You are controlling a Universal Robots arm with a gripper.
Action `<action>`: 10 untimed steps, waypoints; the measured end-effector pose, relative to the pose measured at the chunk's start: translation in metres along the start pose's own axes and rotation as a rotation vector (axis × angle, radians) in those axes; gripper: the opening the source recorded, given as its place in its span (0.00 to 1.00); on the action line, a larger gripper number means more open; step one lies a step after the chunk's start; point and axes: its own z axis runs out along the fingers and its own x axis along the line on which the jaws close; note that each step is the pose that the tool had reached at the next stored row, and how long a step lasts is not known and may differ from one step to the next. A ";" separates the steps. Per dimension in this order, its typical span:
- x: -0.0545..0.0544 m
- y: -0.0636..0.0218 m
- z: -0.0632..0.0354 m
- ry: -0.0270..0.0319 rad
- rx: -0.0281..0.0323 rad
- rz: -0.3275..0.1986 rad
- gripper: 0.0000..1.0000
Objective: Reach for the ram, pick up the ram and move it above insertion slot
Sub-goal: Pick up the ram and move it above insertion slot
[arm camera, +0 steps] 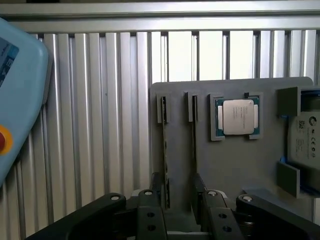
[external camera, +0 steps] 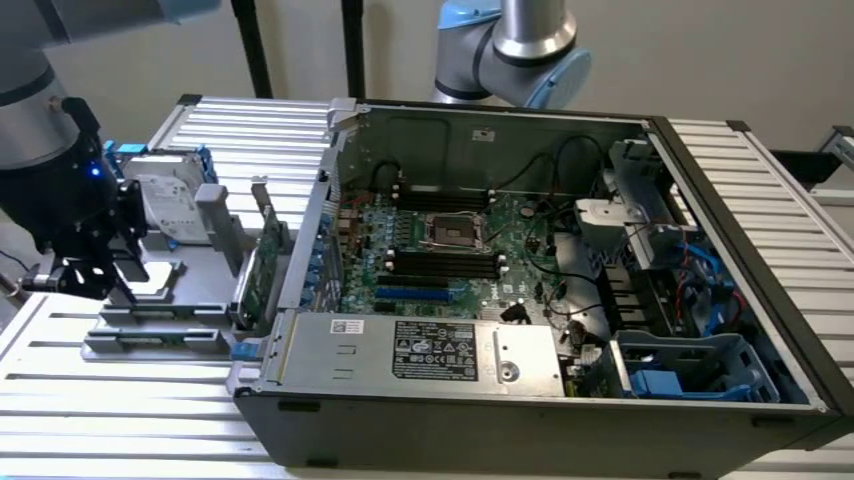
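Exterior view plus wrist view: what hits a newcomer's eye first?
The open computer case sits in the middle of the exterior view, its motherboard bare. At that view's left the gripper hangs open over a grey holder, where two ram sticks stand on edge beside a processor chip.

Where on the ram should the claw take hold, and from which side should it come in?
Pinch the ram across its two flat faces, midway along its exposed long edge, coming straight from above. It stands on edge in the gray holder, its visible end seated in a guide, so probably just that edge is free. The open claw hangs over it.
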 end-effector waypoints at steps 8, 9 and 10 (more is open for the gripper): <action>0.001 -0.0002 0.0145 0.0001 -0.0001 0.000 0.36; 0.002 -0.0002 0.0163 0.0001 0.0000 0.000 0.36; 0.002 -0.0002 0.0181 0.0001 -0.0001 0.000 0.36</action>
